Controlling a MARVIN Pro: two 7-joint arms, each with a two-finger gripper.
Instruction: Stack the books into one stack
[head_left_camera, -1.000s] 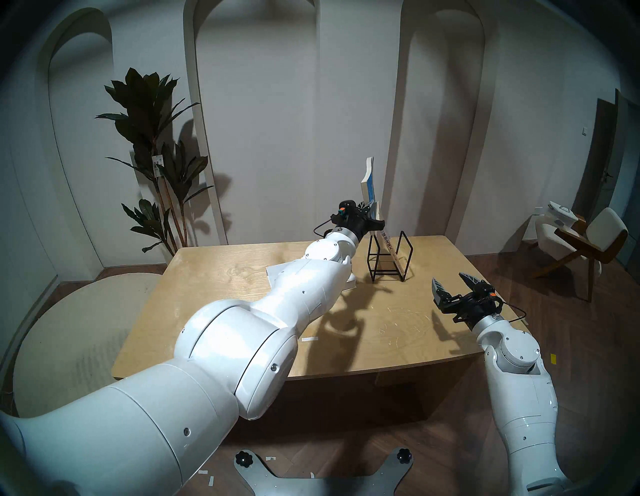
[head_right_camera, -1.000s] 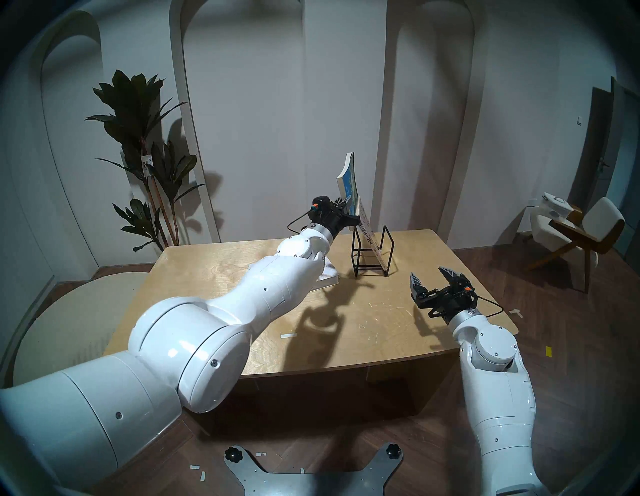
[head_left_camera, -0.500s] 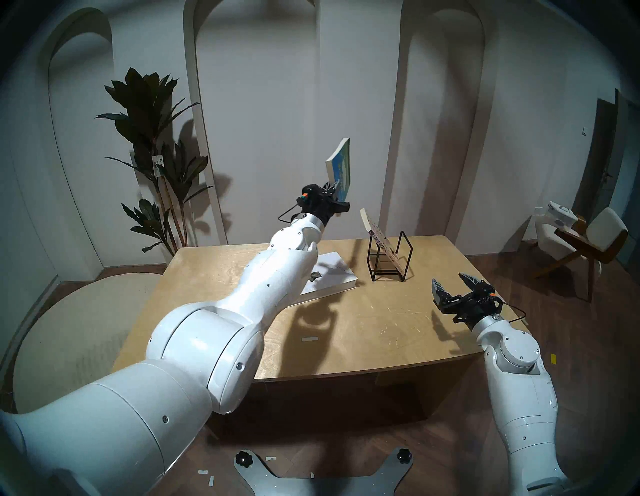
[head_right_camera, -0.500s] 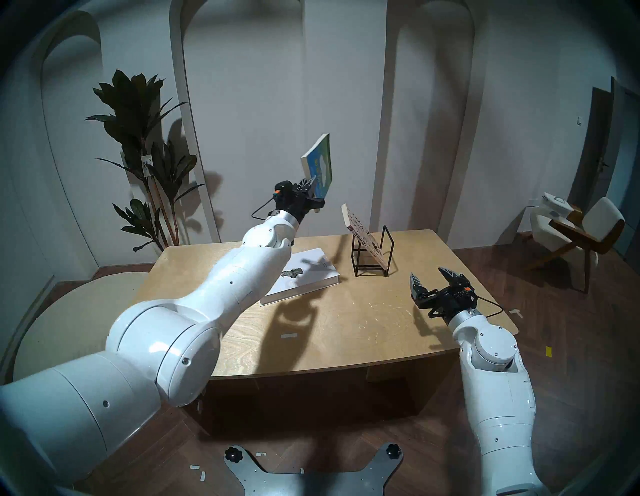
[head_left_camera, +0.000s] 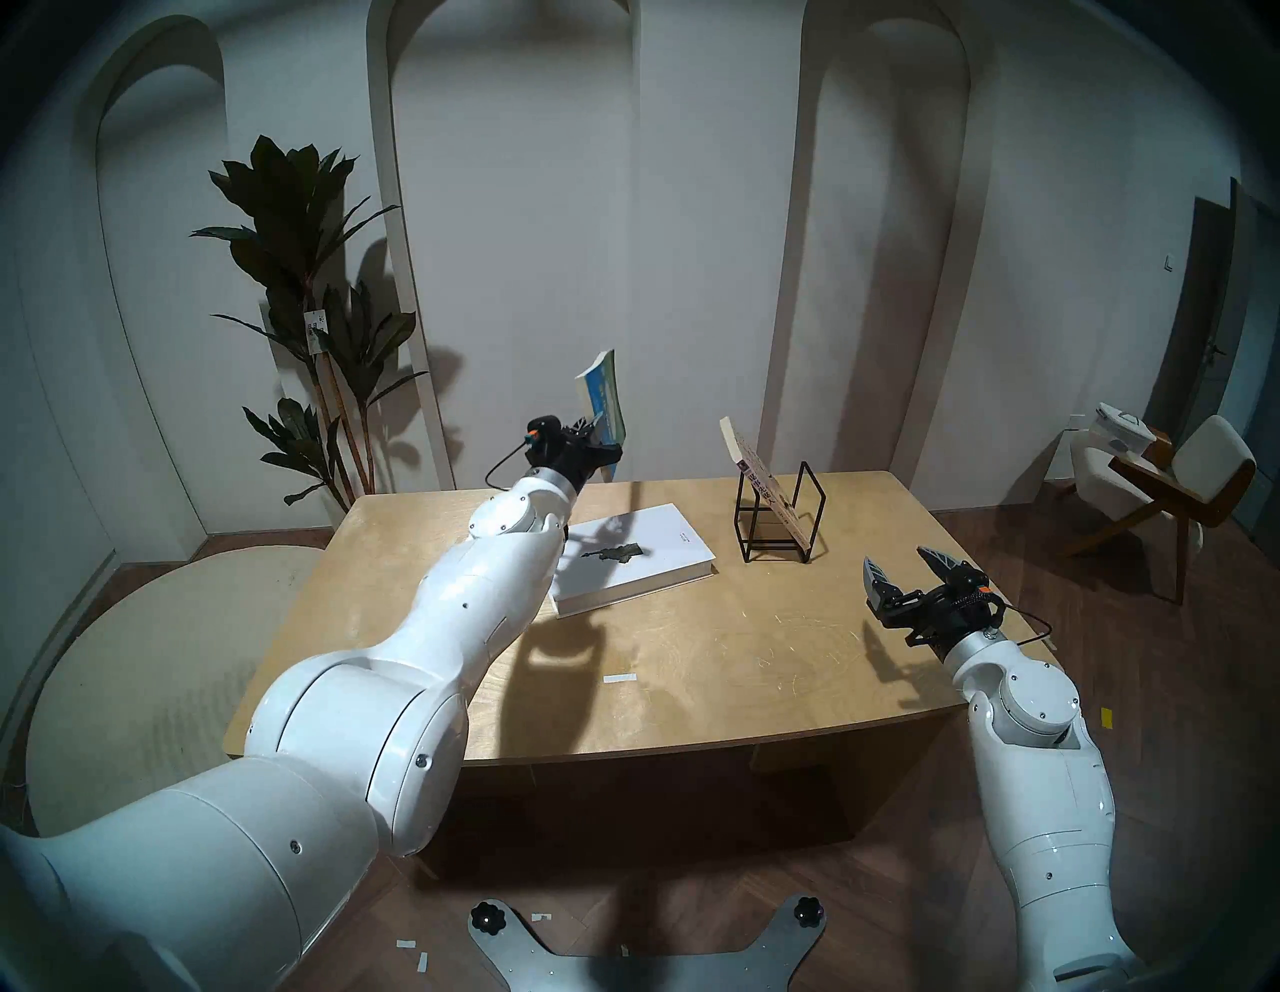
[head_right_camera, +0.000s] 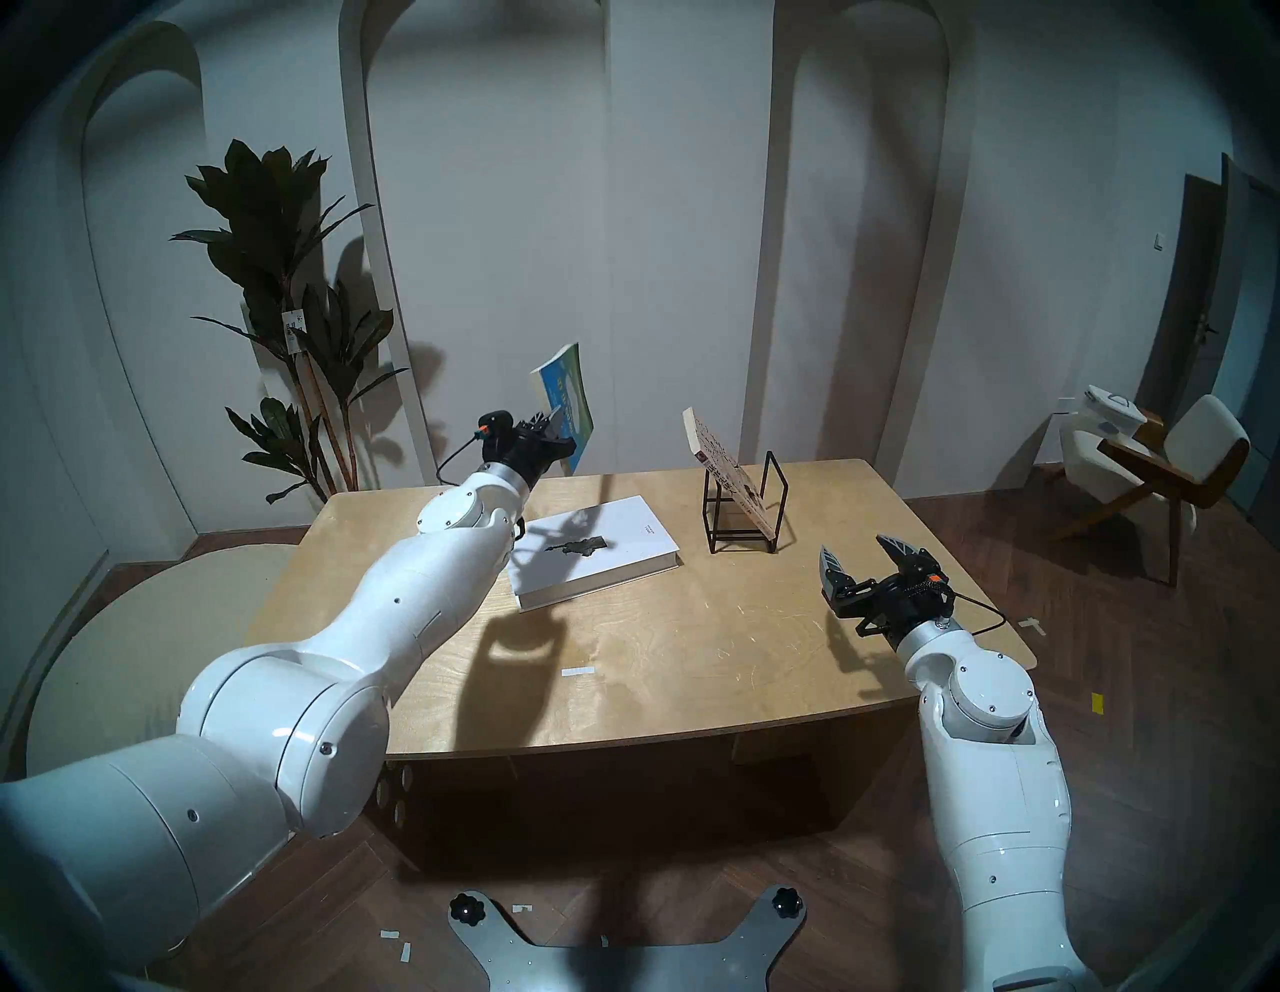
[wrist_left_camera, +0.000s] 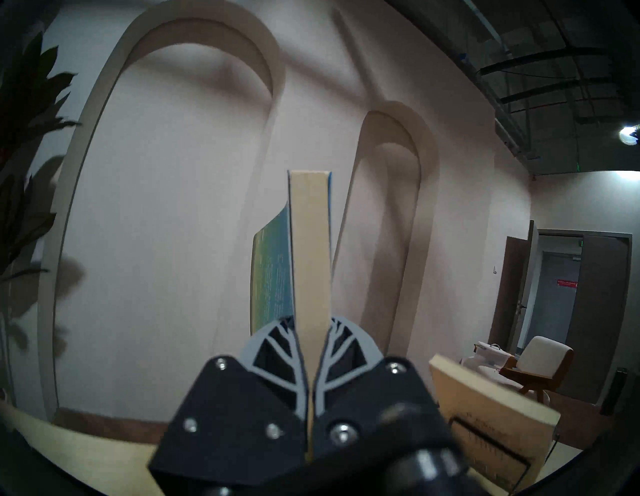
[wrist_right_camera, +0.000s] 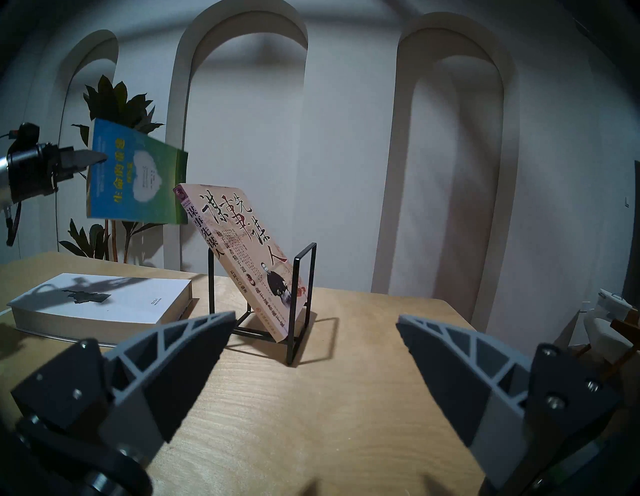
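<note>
Above the table's (head_left_camera: 692, 665) far left side, your left gripper (head_left_camera: 601, 443) is clamped on the blue-green paperback (head_left_camera: 602, 395), held upright in the air over the white hardcover (head_left_camera: 644, 561), whose far-left corner your forearm hides. Your right gripper (head_left_camera: 907, 575) hangs spread wide and empty near the table's right edge. Beige-pink paperback (wrist_right_camera: 242, 249) leans tilted in the black wire rack (wrist_right_camera: 301, 298); its lower edge is hard to make out behind the wires.

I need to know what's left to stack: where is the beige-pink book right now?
The beige-pink book leans tilted in the black wire rack on the table's far right part, right of the flat white book.
</note>
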